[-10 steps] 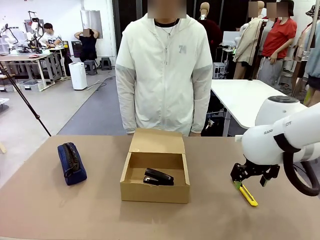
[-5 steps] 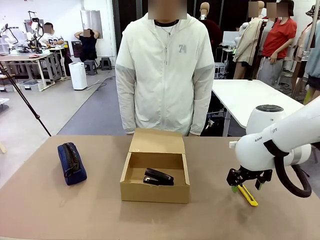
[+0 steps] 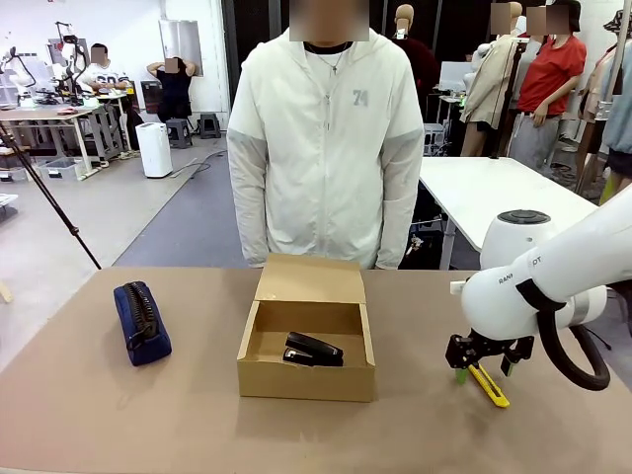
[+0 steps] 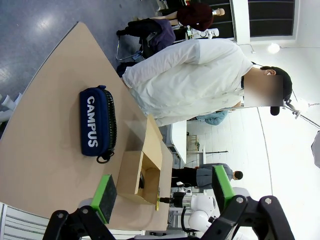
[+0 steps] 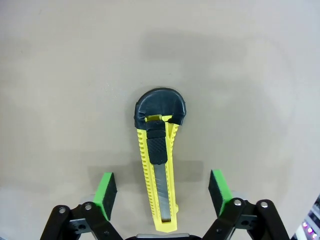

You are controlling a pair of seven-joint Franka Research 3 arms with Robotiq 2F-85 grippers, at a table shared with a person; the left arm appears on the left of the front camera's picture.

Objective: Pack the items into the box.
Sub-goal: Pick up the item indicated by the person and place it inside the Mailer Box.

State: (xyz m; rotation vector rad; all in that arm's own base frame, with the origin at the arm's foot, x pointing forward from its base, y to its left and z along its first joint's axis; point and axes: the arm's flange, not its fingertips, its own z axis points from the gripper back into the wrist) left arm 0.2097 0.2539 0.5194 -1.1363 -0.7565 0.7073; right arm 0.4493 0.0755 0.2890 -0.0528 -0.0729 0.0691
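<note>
The brown cardboard box (image 3: 252, 367) stands mid-table with its flap lid up, and the black stapler (image 3: 314, 350) lies inside it. On the table's left lies the navy zippered pouch (image 3: 141, 321), also seen in the left wrist view (image 4: 97, 122) beside the box (image 4: 131, 176). Right of the box, the yellow-and-black utility knife (image 3: 489, 385) lies flat. My right gripper (image 3: 481, 367) is down over it, open. In the right wrist view the knife (image 5: 157, 170) lies between the green pads (image 5: 106, 189) without touching them. My left gripper (image 4: 164, 192) hangs open above the table, holding nothing.
A person in a white jacket (image 3: 324, 148) stands at the far edge right behind the box. Bare tabletop (image 3: 197, 415) stretches along the near edge between the pouch and the box.
My right gripper has dropped lower and shifted slightly left, settling astride the utility knife. Box, stapler and pouch have not moved.
</note>
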